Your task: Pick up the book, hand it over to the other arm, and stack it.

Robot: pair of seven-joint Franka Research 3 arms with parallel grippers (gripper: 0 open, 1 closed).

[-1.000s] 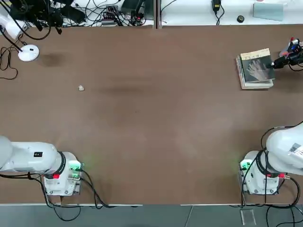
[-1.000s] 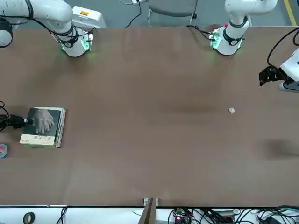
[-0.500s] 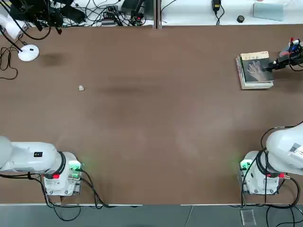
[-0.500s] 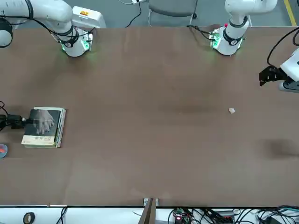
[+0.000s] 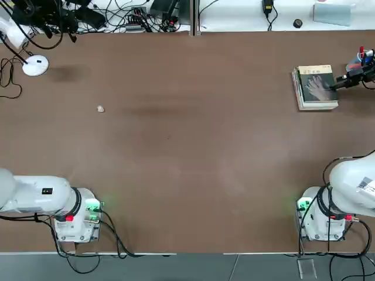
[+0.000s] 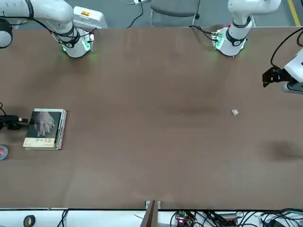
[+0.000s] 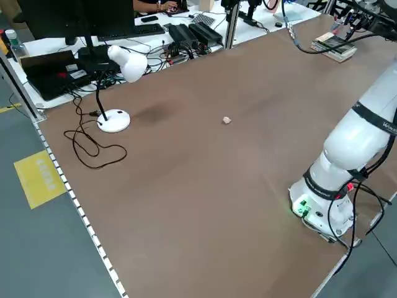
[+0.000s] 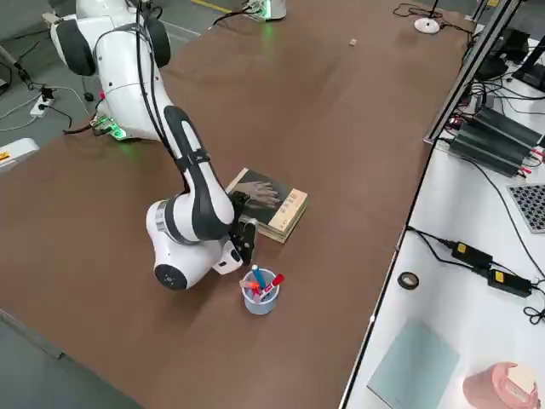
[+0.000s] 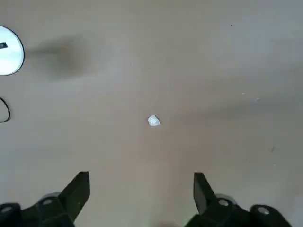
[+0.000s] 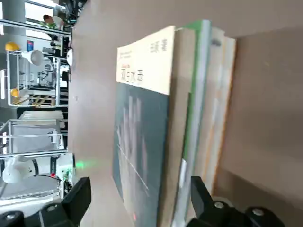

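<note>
Book beside right gripper [image 10: 142, 208]: cover [image 10: 142, 137] was dark grey-green, pale hand picture across it, cream-tan band above with dark characters. Spines stacked beneath, nearest that gripper: one green [image 10: 194, 90], others cream-white. Below left gripper [image 9: 142, 198]: tabletop [image 9: 142, 156] plain brown, scrap [image 9: 154, 120] white.

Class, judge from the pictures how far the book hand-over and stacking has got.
Done: the book tops the stack beside the right pincer, whose jaws stand open. In hand: nothing. The left pincer hangs open, away from it. Left: apparently little, perhaps withdrawing.

Right tool [image 10: 142, 201] open, tilted low, left tool [image 9: 142, 196] open, 2 white arms [image 8: 192, 162] bent
</note>
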